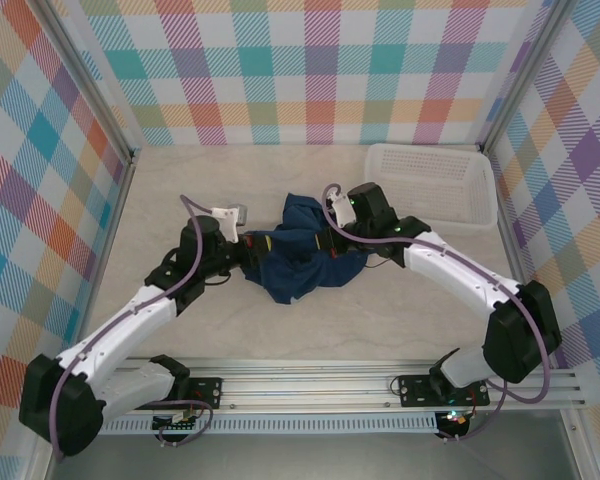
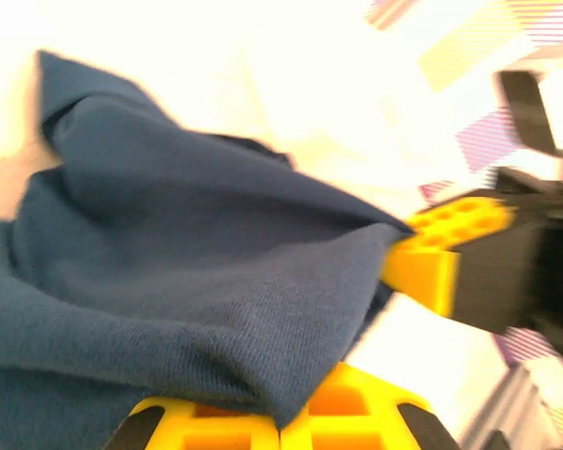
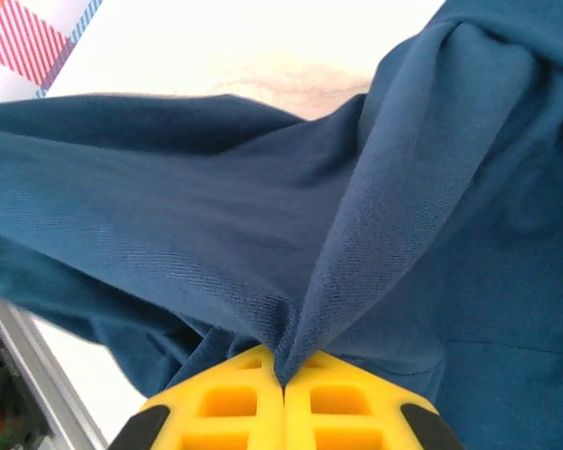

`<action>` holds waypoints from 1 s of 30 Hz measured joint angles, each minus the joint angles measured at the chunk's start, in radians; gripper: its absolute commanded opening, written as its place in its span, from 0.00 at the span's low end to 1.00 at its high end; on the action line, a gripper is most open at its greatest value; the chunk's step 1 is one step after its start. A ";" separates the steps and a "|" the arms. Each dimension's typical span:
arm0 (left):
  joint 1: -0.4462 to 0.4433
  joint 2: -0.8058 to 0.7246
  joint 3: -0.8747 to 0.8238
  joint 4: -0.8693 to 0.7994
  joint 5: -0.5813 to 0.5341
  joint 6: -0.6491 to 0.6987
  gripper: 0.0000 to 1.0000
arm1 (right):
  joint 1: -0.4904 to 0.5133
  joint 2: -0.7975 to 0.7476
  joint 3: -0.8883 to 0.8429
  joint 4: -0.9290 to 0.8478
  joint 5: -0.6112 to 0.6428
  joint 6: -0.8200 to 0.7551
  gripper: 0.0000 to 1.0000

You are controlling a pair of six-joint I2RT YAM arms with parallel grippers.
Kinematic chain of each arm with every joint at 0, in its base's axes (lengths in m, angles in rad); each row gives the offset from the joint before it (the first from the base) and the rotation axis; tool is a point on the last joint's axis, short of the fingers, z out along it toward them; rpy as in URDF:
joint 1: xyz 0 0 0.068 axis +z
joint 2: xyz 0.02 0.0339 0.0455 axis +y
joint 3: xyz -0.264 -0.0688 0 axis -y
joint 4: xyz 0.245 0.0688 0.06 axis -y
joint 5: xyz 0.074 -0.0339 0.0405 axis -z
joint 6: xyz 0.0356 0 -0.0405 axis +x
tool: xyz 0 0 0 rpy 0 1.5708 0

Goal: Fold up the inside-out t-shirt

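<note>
Beige table (image 1: 280,320): one t-shirt (image 1: 300,262), one basket (image 1: 432,186).

Left arm (image 1: 130,325): stretched forward and inward from base, wrist turned toward centre. Left gripper (image 1: 248,250): points at partner, yellow fingers (image 2: 216,427) pressed together, fold of t-shirt (image 1: 300,265) nipped between tips. Right arm (image 1: 460,275): sweeps up and inward from base, wrist raised. Right gripper (image 1: 332,238): angled down, faces left gripper, sits ahead and right of its tips, near but apart. Its yellow fingers (image 3: 235,398) closed flush, cloth pinched at seam between tips.
</note>
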 measured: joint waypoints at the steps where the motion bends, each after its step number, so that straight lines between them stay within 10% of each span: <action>1: 0.000 -0.008 0.002 0.003 0.026 0.002 0.00 | -0.001 -0.006 -0.002 -0.001 0.009 -0.006 0.06; 12: 0.000 -0.003 0.015 0.030 0.220 0.003 0.00 | -0.001 0.017 0.012 -0.134 0.179 -0.031 0.36; 23: 0.000 0.010 0.032 0.024 0.238 0.008 0.00 | 0.004 -0.114 -0.138 0.022 -0.050 -0.195 0.71; 28: 0.000 0.010 0.035 0.023 0.242 0.008 0.00 | 0.009 -0.009 -0.132 0.108 -0.071 -0.241 0.68; 30: 0.000 0.010 0.035 0.021 0.241 0.011 0.00 | 0.009 0.060 -0.108 0.134 -0.092 -0.250 0.45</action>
